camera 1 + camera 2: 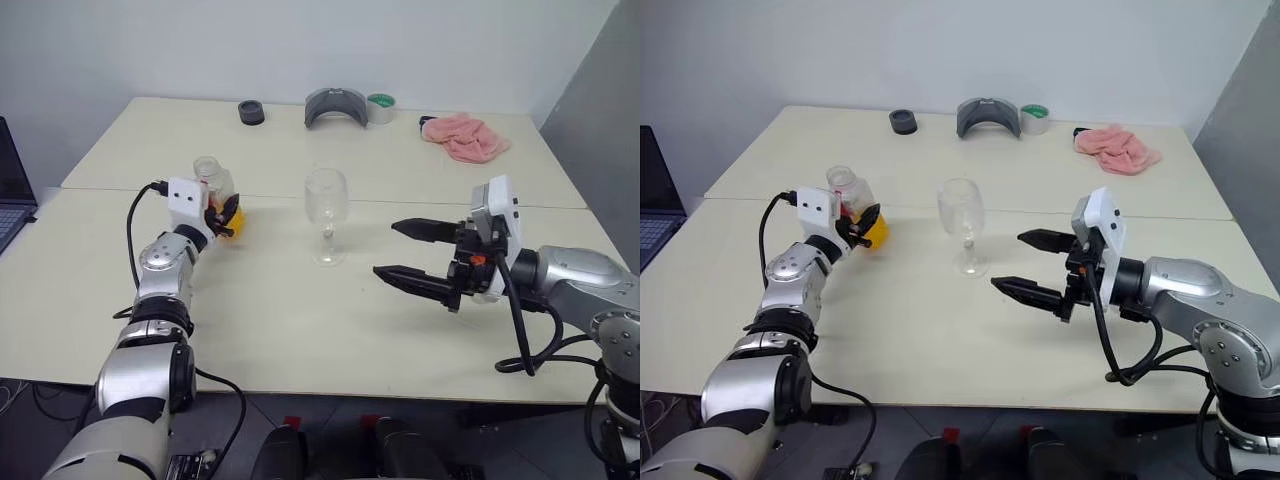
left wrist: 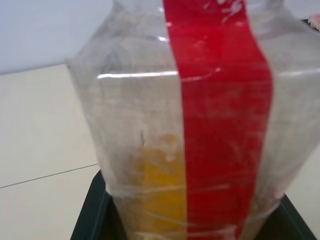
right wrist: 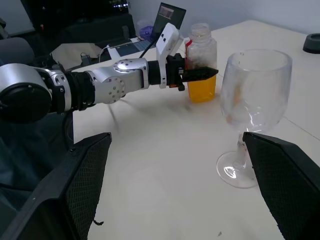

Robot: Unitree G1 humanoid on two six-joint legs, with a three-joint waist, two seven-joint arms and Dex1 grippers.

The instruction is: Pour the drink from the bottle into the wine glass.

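Bottle [image 1: 214, 190] is clamped in your left end effector [image 1: 222, 216], standing on the desk [image 1: 300, 320] near its left side, with the juice [image 3: 202, 88] sitting low in it. The mouth looks uncapped from here. Before tilting, I'd lift it straight up and check the grip holds, since the plastic walls could squash. The wine glass [image 1: 326, 214] stands empty mid-desk, well apart from the bottle, and the space between them is bare, so you've got room. Your right end effector [image 1: 412, 252] hovers beside the glass, fingers spread, holding nothing. Mind that thin stem.
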